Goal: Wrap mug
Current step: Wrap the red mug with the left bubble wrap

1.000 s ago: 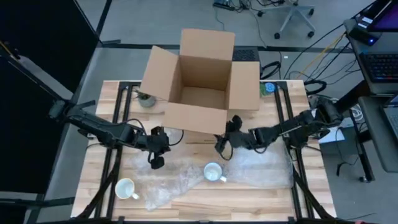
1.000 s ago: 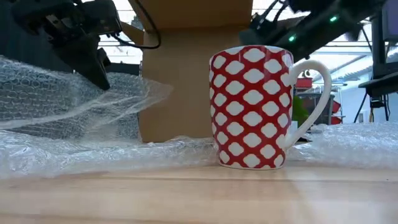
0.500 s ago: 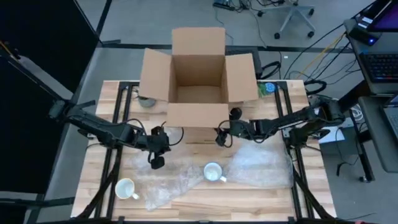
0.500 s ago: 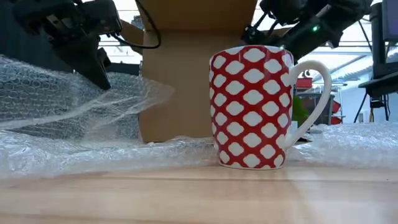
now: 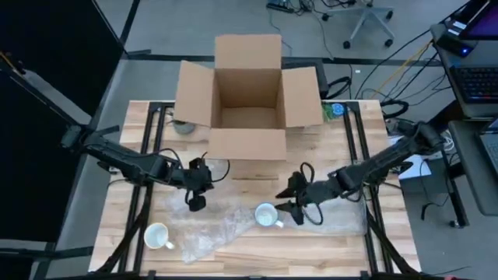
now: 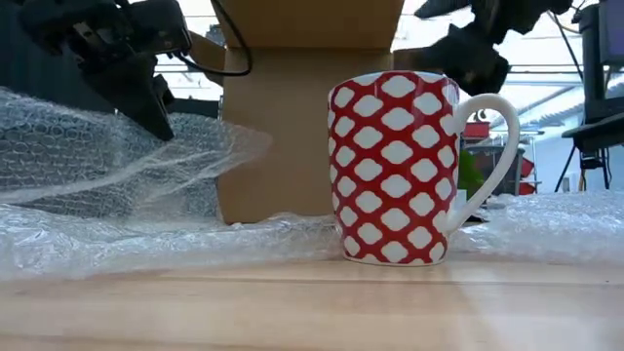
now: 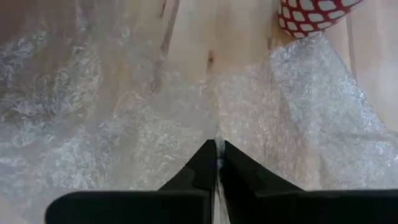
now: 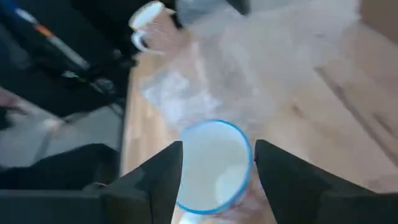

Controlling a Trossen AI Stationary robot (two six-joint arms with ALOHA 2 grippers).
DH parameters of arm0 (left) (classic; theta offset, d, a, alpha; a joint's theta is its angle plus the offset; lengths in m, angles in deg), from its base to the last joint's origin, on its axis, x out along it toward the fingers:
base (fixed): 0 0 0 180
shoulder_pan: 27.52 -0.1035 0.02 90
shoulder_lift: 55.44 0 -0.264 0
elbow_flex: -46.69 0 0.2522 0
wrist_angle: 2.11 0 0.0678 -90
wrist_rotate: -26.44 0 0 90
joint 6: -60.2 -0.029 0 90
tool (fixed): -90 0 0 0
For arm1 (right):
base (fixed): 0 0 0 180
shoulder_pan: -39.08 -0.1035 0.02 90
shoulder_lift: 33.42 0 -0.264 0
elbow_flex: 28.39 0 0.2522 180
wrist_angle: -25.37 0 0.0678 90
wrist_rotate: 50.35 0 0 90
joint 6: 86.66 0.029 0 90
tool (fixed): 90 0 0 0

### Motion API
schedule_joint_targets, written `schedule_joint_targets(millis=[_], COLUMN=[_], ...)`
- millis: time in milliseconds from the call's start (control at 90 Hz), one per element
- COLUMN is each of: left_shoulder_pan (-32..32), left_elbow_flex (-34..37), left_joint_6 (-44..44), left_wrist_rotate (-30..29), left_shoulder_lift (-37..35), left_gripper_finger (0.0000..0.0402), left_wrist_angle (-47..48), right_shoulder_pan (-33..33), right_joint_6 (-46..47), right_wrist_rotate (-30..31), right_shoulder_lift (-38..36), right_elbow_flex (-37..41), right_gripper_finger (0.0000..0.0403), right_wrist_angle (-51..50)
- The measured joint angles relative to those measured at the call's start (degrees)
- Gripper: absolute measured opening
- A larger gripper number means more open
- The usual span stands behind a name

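Right hand [image 5: 299, 201] poised just beside the blue-rimmed mug [image 5: 267, 215], fingers spread wide and straddling its rim in the right wrist view. Nearer by far than the left hand [image 5: 194, 199], clenched on the bubble wrap [image 5: 226, 225]. Upright on the wrap at mid-bench [image 5: 257, 260], white inside, handle toward the right hand.

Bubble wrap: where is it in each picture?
High view: the bubble wrap is low in the middle, spread under both arms.
Low view: on the left, lifted up.
Left wrist view: fills most of it, pinched by the left end effector.
Right wrist view: upper middle.
Shared landmark: the wooden table.
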Motion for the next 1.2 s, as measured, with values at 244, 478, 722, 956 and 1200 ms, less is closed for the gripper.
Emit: schedule_joint_targets(millis=[244, 478, 722, 956, 1200], left_shoulder_pan=[0.0, 0.0, 0.0, 0.0, 0.0], left_elbow_flex=[0.0, 0.0, 0.0, 0.0, 0.0], left_joint_6=[0.04, 0.0, 0.04, 0.02, 0.02], left_wrist_rotate=[0.0, 0.01, 0.01, 0.01, 0.01], left_shoulder_lift=[0.0, 0.0, 0.0, 0.0, 0.0], left_gripper_finger=[0.0003, 0.0003, 0.0003, 0.0003, 0.0003], left_wrist_angle=[0.1, 0.09, 0.09, 0.09, -1.11], right_shoulder_pan=[0.64, 2.96, 6.01, 7.5, 5.63], right_joint_6=[-3.04, -2.78, -1.84, -4.69, -6.18], right_wrist_rotate=[1.22, -0.89, -7.68, -10.78, -12.43], right_shoulder_lift=[13.05, 24.28, 29.85, 33.91, 32.48], right_elbow_flex=[-20.34, -32.85, -34.24, -34.27, -34.15], right_gripper_finger=[0.0186, 0.0186, 0.0186, 0.0141, 0.0013], right_wrist_angle=[-27.7, -40.81, -41.54, -41.6, -47.29])
